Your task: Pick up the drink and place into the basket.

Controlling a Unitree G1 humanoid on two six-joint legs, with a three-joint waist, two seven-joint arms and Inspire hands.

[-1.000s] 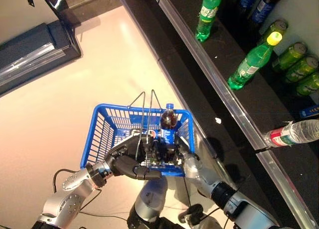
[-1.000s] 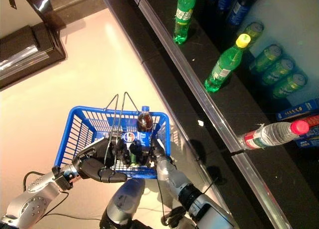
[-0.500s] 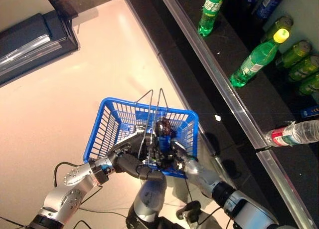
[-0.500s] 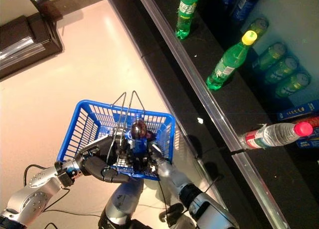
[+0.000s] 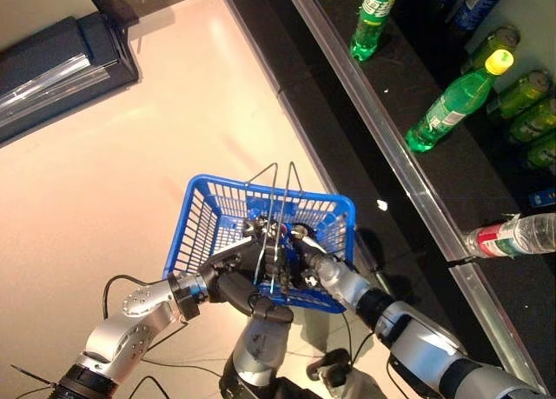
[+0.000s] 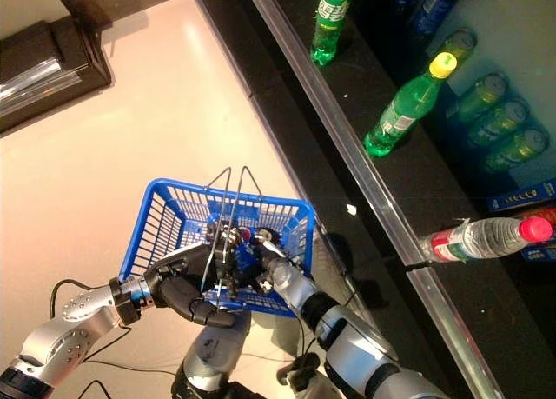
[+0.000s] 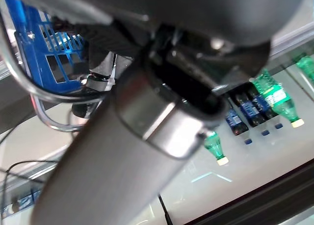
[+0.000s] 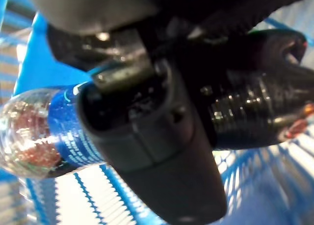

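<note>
The blue basket [image 5: 208, 209] hangs in front of me, held up by my left hand [image 5: 234, 288], which is shut on its thin wire handles [image 5: 276, 199]. My right hand [image 5: 306, 253] reaches down inside the basket over its near right side. In the right wrist view its fingers [image 8: 147, 132] are curled round the drink [image 8: 44, 132], a dark cola bottle with a blue label, lying sideways above the blue mesh floor. The basket's wall also shows in the left wrist view [image 7: 54, 58].
A dark shelf with a metal front edge [image 5: 408, 173] runs along my right. On it stand green bottles [image 5: 452, 103], green cans [image 5: 530, 103] and dark bottles [image 5: 473, 3]. A clear bottle with a red label [image 5: 512, 236] stands there. A dark cabinet [image 5: 61, 69] stands at the far left.
My right hand has lowered the bottle from above the rim down into the basket and tipped it sideways. The basket has sunk slightly; the whole view has shifted a little.
</note>
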